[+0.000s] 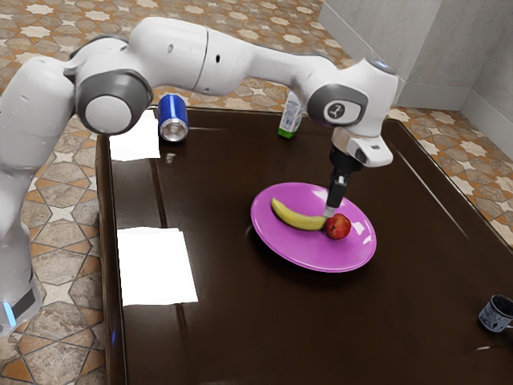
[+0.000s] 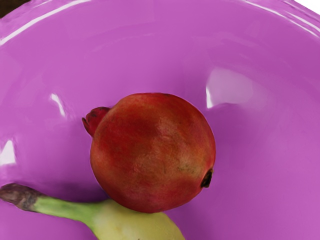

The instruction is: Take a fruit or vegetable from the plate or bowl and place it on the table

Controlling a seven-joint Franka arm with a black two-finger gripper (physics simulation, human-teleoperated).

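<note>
1. Exterior view: our black two-finger gripper (image 1: 329,212) points down over the shiny, round magenta plate (image 1: 276,243), its tip close to the round red pomegranate (image 1: 338,227) and the near end of the curved yellow banana (image 1: 295,217). Whether it is open or closed, or has hold of anything, we cannot tell.
2. Both fruits lie on the plate, side by side, on the dark brown wooden table (image 1: 240,321). Neither is on the tabletop, so the task's end is unmet.
3. Around the plate stand a blue metal can (image 1: 172,119), a white-and-green carton (image 1: 290,115) and a small patterned blue-grey mug (image 1: 496,314), all well apart from it.
4. Wrist view: the pomegranate sits on the magenta surface, right against the banana near its green, dark-tipped stem (image 2: 65,207).
5. We judge the approach to be mostly done, with the pomegranate the likelier pick. Left to do: secure a grip, lift the fruit over the rim, lower it onto bare table and release.
</note>
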